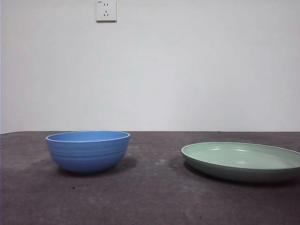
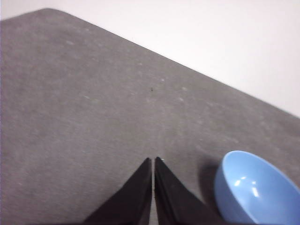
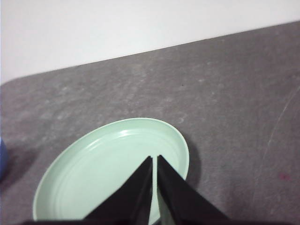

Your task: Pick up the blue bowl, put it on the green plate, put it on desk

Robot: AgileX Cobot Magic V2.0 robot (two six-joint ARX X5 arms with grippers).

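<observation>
While both arms are held above the desk (image 1: 150, 197), neither is seen in the front view, and nothing is gripped by either. The blue bowl (image 1: 88, 151) is seen standing upright on the desk, well apart from the green plate (image 1: 241, 161), with a stretch of bare dark surface between them. The plate is laid flat on the desk and is found empty; the bowl is likewise empty. A white wall socket (image 1: 106, 10) is seen high on the wall behind, roughly above the bowl.

In the left wrist view the left gripper (image 2: 153, 160) is shown with its two black jaws drawn together, only a thin slit being left between the tips, and nothing is held between them. It is held over bare desk (image 2: 93, 122) beside the bowl (image 2: 257, 187), not touching it.

In the right wrist view the right gripper (image 3: 154, 158) is likewise shown nearly closed, a narrow gap remaining and no object clamped. It is held over the plate (image 3: 98, 173), apart from it. A sliver of the bowl (image 3: 2, 157) is caught at the picture's edge, to the left of the plate.
</observation>
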